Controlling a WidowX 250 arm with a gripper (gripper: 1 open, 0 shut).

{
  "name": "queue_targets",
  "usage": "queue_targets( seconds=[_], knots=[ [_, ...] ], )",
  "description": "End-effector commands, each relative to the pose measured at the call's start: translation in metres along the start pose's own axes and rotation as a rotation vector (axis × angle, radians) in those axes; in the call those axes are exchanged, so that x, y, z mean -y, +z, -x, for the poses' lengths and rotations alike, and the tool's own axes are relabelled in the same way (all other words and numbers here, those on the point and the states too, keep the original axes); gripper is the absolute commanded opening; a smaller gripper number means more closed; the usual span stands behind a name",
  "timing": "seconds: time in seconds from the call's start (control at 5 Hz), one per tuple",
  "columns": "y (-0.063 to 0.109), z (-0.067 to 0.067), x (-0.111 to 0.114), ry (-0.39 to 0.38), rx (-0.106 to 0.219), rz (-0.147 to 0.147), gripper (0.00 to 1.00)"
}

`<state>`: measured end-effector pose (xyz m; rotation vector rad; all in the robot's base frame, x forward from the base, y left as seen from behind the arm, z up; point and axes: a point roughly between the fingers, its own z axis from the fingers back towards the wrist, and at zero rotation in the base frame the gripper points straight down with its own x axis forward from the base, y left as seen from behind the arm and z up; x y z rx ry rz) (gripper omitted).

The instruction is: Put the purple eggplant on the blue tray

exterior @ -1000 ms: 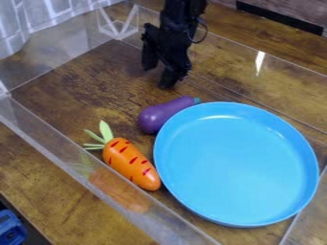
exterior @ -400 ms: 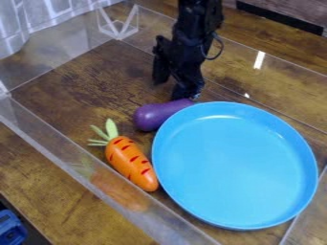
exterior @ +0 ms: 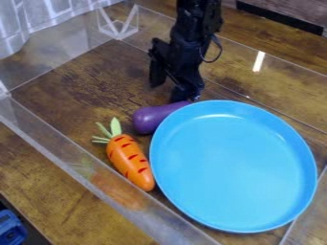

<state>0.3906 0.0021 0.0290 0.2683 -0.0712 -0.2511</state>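
Note:
The purple eggplant (exterior: 161, 115) lies on the wooden table, touching the left rim of the blue tray (exterior: 236, 165). The tray is large, round and holds nothing. My black gripper (exterior: 173, 84) hangs just behind the eggplant, fingers pointing down and apart, with nothing between them. Its fingertips are a little above and behind the eggplant's far end.
An orange carrot with green leaves (exterior: 128, 158) lies left of the tray, in front of the eggplant. A clear plastic wall (exterior: 76, 153) runs along the table's front left. Another clear piece (exterior: 118, 21) stands at the back.
The gripper has moved right and closer to the eggplant. The camera view stayed still; the eggplant, carrot and tray have each moved a little.

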Motion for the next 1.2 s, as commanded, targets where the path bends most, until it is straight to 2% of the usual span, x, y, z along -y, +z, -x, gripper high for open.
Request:
queue_targets(
  seconds=[0.0,0.2,0.6,0.8,1.0],
  knots=[
    [0.020,-0.006,0.012,0.026,0.056,-0.012,1.00],
    [0.014,-0.001,0.020,0.062,0.039,-0.013,1.00],
    [0.003,-0.007,0.035,0.014,0.029,-0.020,1.00],
    [-0.004,-0.008,0.031,0.025,0.013,-0.026,1.00],
    [-0.010,-0.008,0.027,0.039,-0.004,-0.033,0.00]
  ],
)
